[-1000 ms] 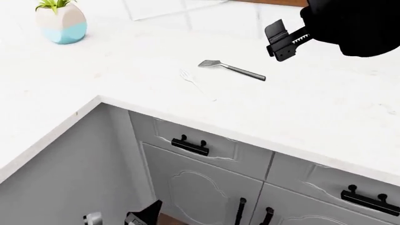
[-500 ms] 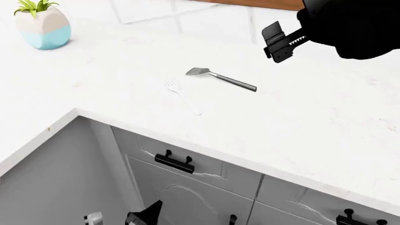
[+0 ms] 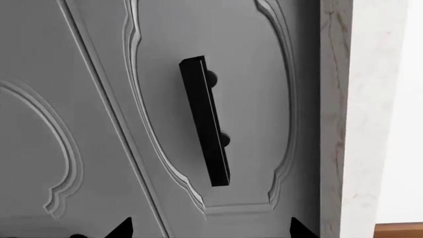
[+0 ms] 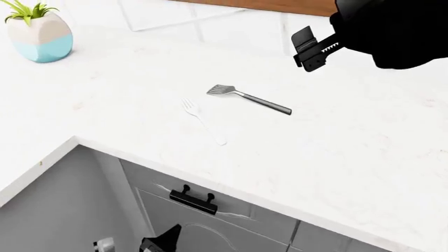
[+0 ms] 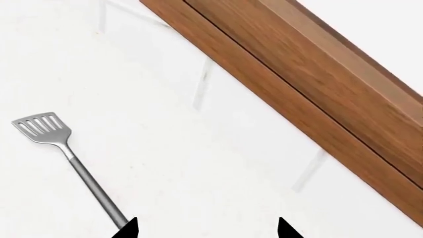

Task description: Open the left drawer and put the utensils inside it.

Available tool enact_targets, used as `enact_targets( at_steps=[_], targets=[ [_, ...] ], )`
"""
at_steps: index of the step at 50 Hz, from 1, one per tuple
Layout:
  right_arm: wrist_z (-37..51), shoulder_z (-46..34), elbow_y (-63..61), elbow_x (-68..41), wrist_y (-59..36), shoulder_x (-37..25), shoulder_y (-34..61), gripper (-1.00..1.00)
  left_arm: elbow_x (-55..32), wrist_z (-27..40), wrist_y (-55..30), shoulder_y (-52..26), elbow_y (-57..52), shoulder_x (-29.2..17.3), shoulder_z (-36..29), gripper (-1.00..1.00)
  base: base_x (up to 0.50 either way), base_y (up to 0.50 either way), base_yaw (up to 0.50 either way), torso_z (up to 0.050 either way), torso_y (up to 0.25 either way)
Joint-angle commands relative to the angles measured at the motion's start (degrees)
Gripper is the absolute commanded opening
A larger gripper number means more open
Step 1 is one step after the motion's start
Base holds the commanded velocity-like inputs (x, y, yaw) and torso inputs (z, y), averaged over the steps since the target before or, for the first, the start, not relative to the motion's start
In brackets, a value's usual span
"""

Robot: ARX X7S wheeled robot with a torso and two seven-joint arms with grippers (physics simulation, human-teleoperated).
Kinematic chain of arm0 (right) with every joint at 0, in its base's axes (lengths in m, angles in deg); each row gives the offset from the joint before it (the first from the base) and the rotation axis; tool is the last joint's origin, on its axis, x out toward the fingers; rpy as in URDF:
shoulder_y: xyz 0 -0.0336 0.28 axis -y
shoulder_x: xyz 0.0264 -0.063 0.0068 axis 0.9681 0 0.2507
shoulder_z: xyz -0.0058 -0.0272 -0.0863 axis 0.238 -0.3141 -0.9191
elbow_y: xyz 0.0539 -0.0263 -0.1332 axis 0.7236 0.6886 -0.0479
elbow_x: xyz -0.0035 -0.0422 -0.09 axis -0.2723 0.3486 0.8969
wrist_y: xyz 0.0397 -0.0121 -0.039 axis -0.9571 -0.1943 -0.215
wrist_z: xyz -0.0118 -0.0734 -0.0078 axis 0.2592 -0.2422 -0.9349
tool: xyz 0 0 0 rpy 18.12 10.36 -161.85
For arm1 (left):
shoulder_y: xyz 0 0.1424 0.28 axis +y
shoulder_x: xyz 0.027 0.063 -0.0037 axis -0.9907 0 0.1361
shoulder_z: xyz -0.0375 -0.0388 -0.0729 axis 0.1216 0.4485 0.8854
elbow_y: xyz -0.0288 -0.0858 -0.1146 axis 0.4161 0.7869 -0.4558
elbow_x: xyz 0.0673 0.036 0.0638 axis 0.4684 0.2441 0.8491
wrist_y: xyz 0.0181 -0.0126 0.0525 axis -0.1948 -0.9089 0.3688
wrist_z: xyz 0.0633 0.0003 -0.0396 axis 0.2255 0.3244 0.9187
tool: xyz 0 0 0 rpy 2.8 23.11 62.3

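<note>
The slotted spatula [image 4: 248, 100] and the thin white fork [image 4: 203, 119] lie side by side on the white counter [image 4: 364, 157], both untouched. My right gripper [image 4: 311, 50] hovers above the counter behind and to the right of them, open and empty. In the right wrist view the spatula [image 5: 66, 153] lies ahead of my right gripper [image 5: 206, 232], its handle end close to one fingertip [image 5: 129, 229]. The left drawer [image 4: 231, 210] is shut, its black handle [image 4: 192, 201] below the counter edge. My left gripper [image 3: 208, 233] faces the handle [image 3: 205, 121], open, short of it.
A potted plant [image 4: 39, 34] stands at the counter's far left. A wooden strip [image 5: 297, 84] runs along the wall above the backsplash. A cabinet door with arched moulding [image 3: 39, 148] sits below the drawer front. The counter turns an inside corner [image 4: 73, 139] over the left cabinets.
The head view has shifted, so counter, utensils and drawer fronts sit lower and further left in it. The right gripper holds about the same spot in view. Nothing was grasped.
</note>
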Motion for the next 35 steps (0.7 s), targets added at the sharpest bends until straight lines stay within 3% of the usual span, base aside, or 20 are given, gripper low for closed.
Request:
enact_targets(
  at_steps=[1, 14, 21, 35],
  targets=[
    [-2.12, -0.75, -1.10, 0.58, 1.37, -0.42, -0.13, 1.00, -0.10, -0.07, 0.20, -0.10, 0.42, -0.06, -0.26, 1.00, 0.00, 0.00, 0.00, 0.000, 0.000],
    [-1.57, -0.98, 1.12, 1.23, 1.95, 0.33, -0.06, 1.00, -0.27, -0.06, 0.41, -0.10, 0.60, -0.22, -0.53, 1.00, 0.09, 0.03, 0.00, 0.000, 0.000],
    [-0.25, -1.47, 2.12, 0.96, 0.27, 0.86, 0.19, 1.00, -0.54, 0.03, 0.43, -0.07, 0.37, -0.38, -0.57, 1.00, 0.45, 0.18, 0.00, 0.000, 0.000],
    [0.45, -0.73, 2.54, 0.23, 0.99, 0.96, -0.60, 1.00, -2.97, -1.36, -1.10, -0.93, 2.48, -0.84, -0.64, 1.00, 0.00, 0.00, 0.00, 0.000, 0.001]
  ],
)
